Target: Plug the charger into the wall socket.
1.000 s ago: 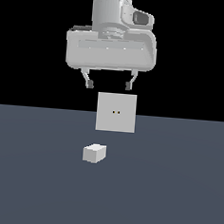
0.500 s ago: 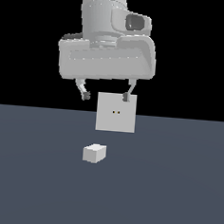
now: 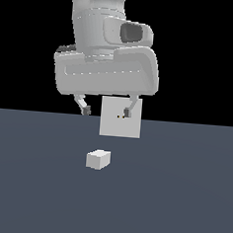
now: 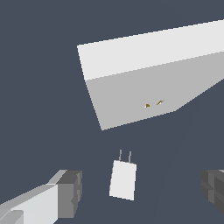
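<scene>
Dark slate floor [image 3: 181,203] under black backdrop; gripper [image 3: 106,111] gapes empty above charger [image 3: 98,159].

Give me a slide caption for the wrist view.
Open claw poised above the charger, its two prongs pointing toward the wall socket and its pair of small holes.

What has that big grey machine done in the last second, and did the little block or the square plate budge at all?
The arm has come lower and looms larger in the exterior view, its open end effector now level with the wall socket, one finger overlapping it in that view. It took hold of nothing. The charger lies on the floor and the socket stands where they were.
</scene>
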You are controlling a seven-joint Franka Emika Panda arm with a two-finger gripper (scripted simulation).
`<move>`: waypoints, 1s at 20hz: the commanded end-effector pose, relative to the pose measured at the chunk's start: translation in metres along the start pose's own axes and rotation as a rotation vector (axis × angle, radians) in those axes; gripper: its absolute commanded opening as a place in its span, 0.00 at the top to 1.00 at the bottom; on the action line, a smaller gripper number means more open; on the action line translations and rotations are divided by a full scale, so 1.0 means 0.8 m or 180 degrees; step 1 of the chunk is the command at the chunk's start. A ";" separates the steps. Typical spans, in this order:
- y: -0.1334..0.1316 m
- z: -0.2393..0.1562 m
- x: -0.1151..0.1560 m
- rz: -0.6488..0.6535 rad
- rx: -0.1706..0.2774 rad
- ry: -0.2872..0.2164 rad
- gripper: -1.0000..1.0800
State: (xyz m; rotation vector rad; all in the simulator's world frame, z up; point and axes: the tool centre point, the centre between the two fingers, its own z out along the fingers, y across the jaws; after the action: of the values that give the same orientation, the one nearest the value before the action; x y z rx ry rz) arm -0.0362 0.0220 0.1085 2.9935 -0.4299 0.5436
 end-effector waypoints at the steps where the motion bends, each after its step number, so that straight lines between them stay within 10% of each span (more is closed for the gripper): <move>1: -0.001 0.006 -0.005 0.0068 -0.0020 0.0071 0.04; 20: -0.005 0.044 -0.029 0.0471 -0.0165 0.0471 0.04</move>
State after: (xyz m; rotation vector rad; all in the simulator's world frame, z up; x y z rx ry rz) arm -0.0440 0.0279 0.0689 2.8698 -0.6343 0.7378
